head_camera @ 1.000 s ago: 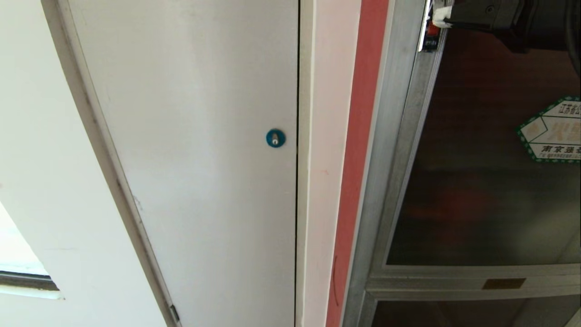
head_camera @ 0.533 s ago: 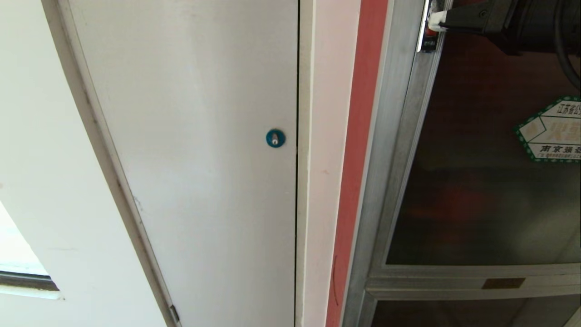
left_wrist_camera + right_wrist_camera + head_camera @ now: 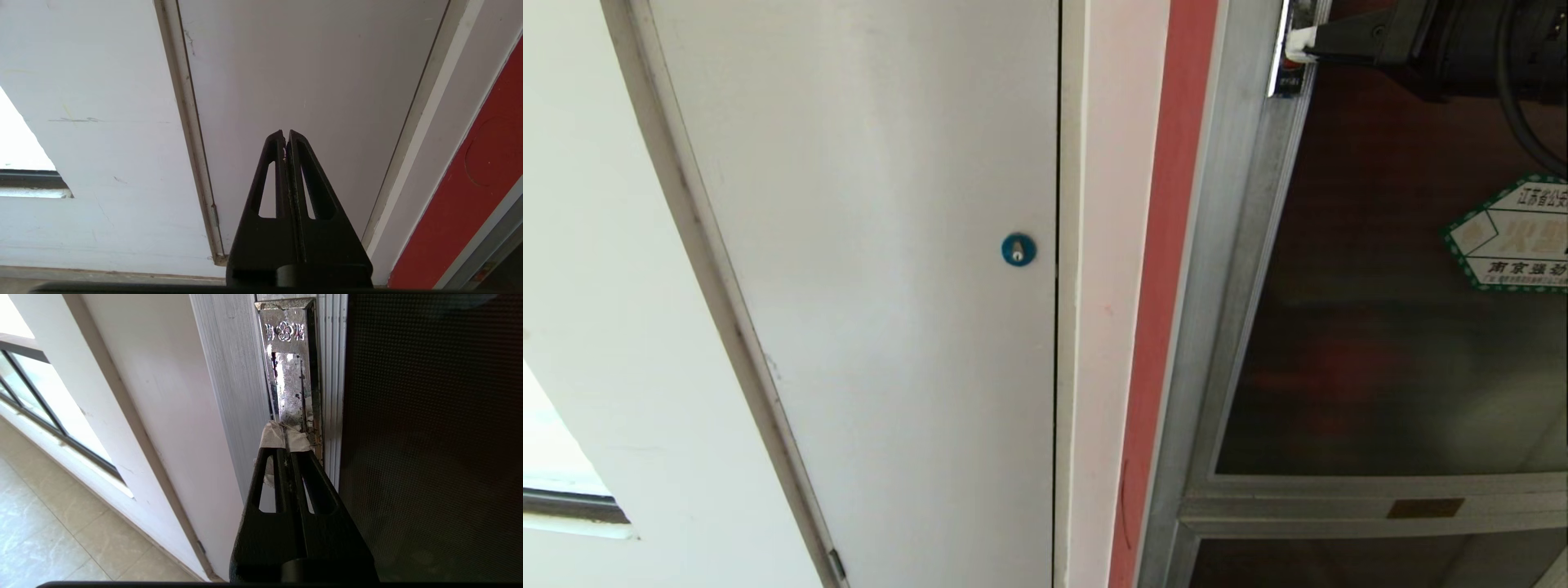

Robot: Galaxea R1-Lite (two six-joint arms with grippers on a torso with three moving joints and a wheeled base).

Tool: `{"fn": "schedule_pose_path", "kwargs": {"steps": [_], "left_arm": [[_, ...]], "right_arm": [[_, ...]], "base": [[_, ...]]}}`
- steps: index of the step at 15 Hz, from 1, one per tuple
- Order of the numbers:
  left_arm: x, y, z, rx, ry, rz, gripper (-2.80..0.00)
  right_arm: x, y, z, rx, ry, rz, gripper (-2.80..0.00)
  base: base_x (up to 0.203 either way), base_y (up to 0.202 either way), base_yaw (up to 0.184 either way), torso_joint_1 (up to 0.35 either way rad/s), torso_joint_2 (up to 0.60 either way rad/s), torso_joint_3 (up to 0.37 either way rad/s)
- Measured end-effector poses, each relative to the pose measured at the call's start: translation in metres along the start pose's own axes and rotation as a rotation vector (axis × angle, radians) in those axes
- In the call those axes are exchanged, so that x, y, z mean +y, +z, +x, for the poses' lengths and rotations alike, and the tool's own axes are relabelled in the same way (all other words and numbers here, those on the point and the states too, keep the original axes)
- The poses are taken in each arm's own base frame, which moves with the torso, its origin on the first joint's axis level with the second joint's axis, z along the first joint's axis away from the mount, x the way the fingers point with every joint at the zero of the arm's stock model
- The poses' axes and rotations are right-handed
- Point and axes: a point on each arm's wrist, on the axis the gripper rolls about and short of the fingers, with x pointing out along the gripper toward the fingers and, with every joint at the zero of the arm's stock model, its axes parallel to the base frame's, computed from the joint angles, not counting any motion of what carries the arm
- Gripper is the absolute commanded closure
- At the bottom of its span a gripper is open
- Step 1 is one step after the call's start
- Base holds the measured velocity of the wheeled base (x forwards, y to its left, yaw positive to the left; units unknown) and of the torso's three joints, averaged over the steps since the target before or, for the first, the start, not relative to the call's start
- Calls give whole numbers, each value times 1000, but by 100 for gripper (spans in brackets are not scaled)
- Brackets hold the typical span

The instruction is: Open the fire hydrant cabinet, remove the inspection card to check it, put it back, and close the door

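The fire hydrant cabinet [image 3: 1217, 245] shows its silver frame and red edge strip [image 3: 1168, 245] right of centre. Its door [image 3: 1380, 327] is dark tinted glass with a green-bordered sticker [image 3: 1511, 237]. My right gripper [image 3: 1298, 45] reaches in from the top right. In the right wrist view the right gripper [image 3: 286, 437] is shut, its white-taped tips pressed against the lower end of the chrome latch plate [image 3: 290, 384] on the door's edge. Nothing sits between the fingers. The inspection card is hidden. My left gripper [image 3: 286, 134] is shut and parked low, empty.
A plain white panel door [image 3: 866, 286] with a blue round lock [image 3: 1018, 248] fills the left half, and a pale wall strip [image 3: 1107, 245] separates it from the cabinet. A window edge [image 3: 572, 506] and tiled floor [image 3: 49, 522] lie to the far left.
My right gripper has crept slightly down, left and closer to the latch. The sticker on the glass has shifted slightly left, while the blue lock keeps its place.
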Motion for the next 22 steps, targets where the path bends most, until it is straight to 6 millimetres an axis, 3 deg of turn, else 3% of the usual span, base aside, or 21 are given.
{"fn": "schedule_pose_path", "kwargs": {"steps": [9, 22], "left_arm": [[0, 0, 0, 0, 0, 0, 0], [0, 0, 0, 0, 0, 0, 0]], "right_arm": [[-2, 3, 4, -11, -19, -3, 0], [11, 18, -22, -65, 14, -17, 0]], "base": [[0, 0, 0, 0, 0, 0], [0, 0, 0, 0, 0, 0]]}}
